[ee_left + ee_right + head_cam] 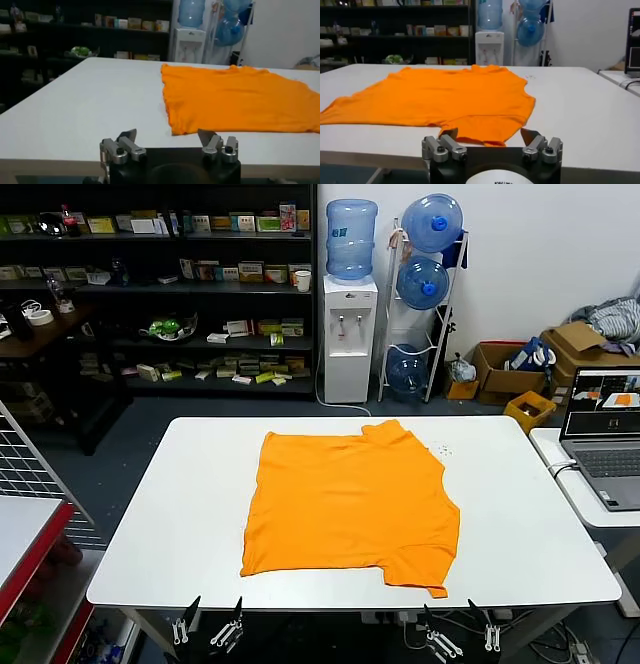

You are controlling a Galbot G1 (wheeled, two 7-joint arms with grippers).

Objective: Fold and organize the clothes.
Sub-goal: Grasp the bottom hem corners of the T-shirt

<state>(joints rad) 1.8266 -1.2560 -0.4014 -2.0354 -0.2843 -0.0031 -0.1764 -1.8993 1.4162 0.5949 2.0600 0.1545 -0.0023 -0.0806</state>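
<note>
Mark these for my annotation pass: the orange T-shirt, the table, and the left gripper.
orange T-shirt (345,502), head view, middle of the fabric.
table (170,514), head view, bare top.
left gripper (168,142), left wrist view, between its open fingertips.

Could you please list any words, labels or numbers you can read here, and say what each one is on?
No text here can be read.
T-shirt: no lettering shows on the side facing up.
Shelf boxes: labels too small to read.
Laptop screen: too small to read.
Water dispenser: no legible marking.
</note>
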